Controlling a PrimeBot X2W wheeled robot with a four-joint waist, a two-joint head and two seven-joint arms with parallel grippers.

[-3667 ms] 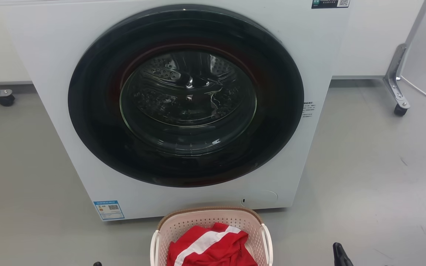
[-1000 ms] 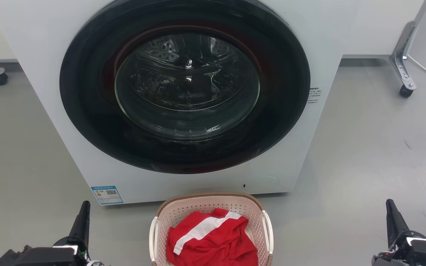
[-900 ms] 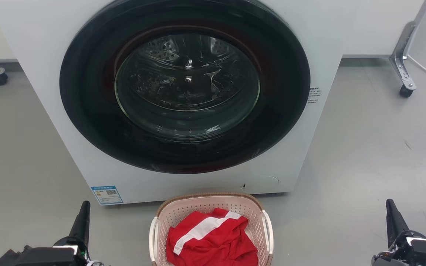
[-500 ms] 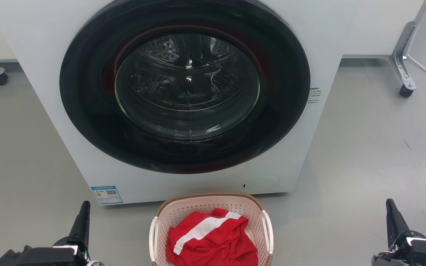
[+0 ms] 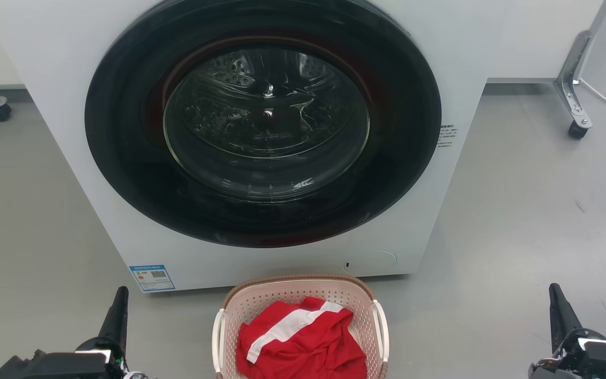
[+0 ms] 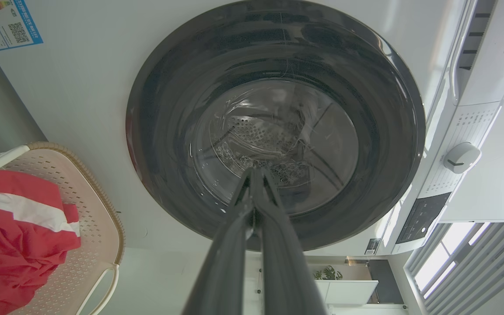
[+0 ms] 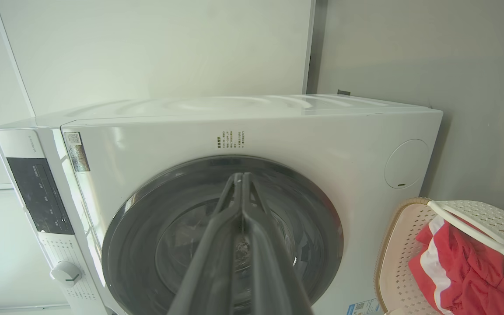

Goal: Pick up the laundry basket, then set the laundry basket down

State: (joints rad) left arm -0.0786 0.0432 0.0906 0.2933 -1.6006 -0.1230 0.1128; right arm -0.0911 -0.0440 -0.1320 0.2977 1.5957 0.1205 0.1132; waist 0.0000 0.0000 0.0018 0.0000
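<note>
Two possible slips: tipping out the red-and-white garment (image 5: 303,350) by lifting one white handle (image 5: 218,342) alone, or bumping the white front-loading washer (image 5: 282,263) behind. Sitting at 6 o'clock: pale pink perforated plastic laundry basket (image 5: 282,302). Flanking well apart at 7 and 5 o'clock, fingers (image 6: 234,245) pressing together on nothing: left gripper (image 5: 121,295), right gripper (image 5: 554,292). Getting washer's round white dial (image 6: 461,158) from left wrist view, both handles from head view.

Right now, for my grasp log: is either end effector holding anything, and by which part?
Nothing is held. The left end effector and right end effector are shut empty, apart from the laundry basket on either side.
</note>
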